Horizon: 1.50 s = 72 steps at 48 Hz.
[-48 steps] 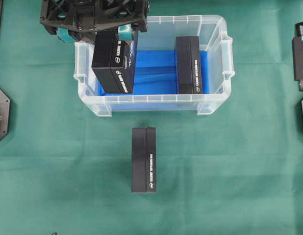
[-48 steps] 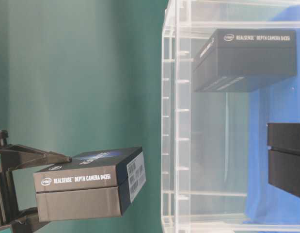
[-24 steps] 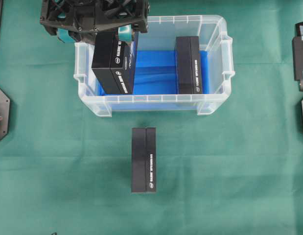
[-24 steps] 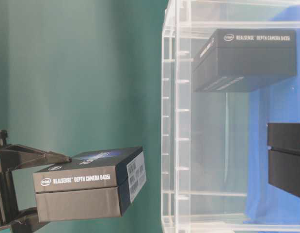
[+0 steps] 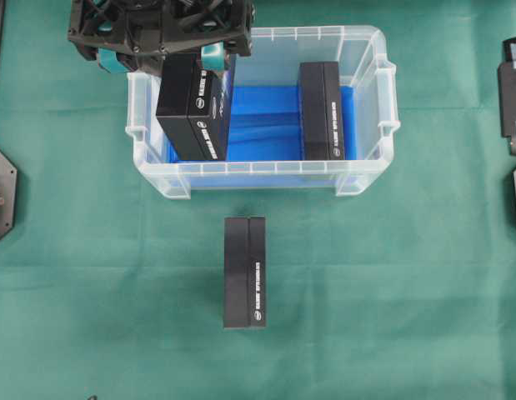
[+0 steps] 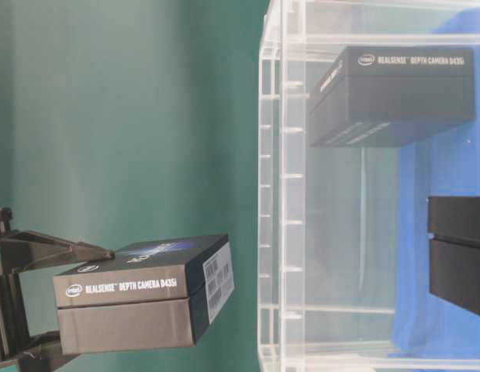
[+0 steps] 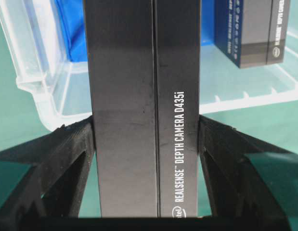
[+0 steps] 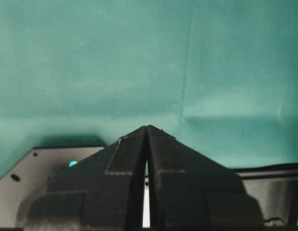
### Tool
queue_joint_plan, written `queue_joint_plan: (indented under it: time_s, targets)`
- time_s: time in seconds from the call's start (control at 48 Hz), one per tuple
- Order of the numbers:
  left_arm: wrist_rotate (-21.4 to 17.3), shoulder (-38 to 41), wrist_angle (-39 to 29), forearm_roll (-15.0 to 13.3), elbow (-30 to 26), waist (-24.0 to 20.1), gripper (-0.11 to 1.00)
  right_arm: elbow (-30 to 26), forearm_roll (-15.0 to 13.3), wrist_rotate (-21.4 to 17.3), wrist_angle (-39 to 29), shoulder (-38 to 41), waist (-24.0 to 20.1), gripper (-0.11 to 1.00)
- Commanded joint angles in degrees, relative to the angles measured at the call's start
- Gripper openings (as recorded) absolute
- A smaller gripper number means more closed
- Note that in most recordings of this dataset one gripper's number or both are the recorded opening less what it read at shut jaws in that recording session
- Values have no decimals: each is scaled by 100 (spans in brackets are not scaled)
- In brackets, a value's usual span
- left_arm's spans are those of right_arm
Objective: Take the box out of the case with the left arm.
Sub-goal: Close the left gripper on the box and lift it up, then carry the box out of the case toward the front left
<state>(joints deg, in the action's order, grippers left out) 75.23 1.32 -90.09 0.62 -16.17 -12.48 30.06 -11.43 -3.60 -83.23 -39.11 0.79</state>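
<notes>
You are in the carry-away step: the box is gripped and lifted, but in the overhead view it hangs above the left end of the large clear plastic case with the bright blue floor lining [image 5: 368, 100], in the upper middle of the frame. The green cloth-covered desk [image 5: 391, 292] runs wide and bare across the lower left and right of that view, so you have room to set down.

The black left arm's lattice pincer [image 7: 147, 144] has its two fingers pressed flat against the broad faces of the black rectangular cardboard camera box with white lettering [image 5: 195, 104], about half spread and clamped on it. In the table-level view the held box [image 6: 139, 294] appears outside the case's clear wall, apart from it, which I read as raised above the rim.

Your next move, as I judge it, is to carry the box sideways past the case's rim and lower it to the cloth without tilting it in the grip.

Mind two things. A second black camera box [image 5: 321, 110] stands inside the case at its right end, well apart from yours. A third black camera box [image 5: 245, 272] lies on the desk below the case, middle of the frame; do not set down on it.

The right arm's pincer [image 8: 147, 139] rests closed with nothing in it.
</notes>
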Motion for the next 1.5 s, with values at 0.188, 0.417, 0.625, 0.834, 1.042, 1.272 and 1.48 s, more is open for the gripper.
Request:
queue_joint_plan:
  time_s: [0.188, 0.417, 0.625, 0.834, 1.042, 1.272, 1.48]
  targets:
    - [0, -229, 18, 18, -132, 18, 61, -62, -18, -18, 26, -18, 0, 0]
    - [0, -229, 18, 18, -132, 18, 61, -62, -18, -18, 26, -18, 0, 0]
    - [97, -229, 18, 18, -132, 114, 61, -62, -18, -9, 26, -18, 0, 0]
    - [519, -272, -9, 18, -18, 475, 61, -53, -18, 9, 62, -18, 0, 0]
    - [1134, -396, -9, 18, 246, 932, 61, -62, -18, 9, 88, -18, 0, 0]
    - [1802, -431, 9, 62, 352, 1608, 61, -62, -18, 18, 158, 18, 0, 0]
    - [2364, -431, 9, 79, 404, 2197, 61, -62, -18, 9, 281, 105, 0, 0]
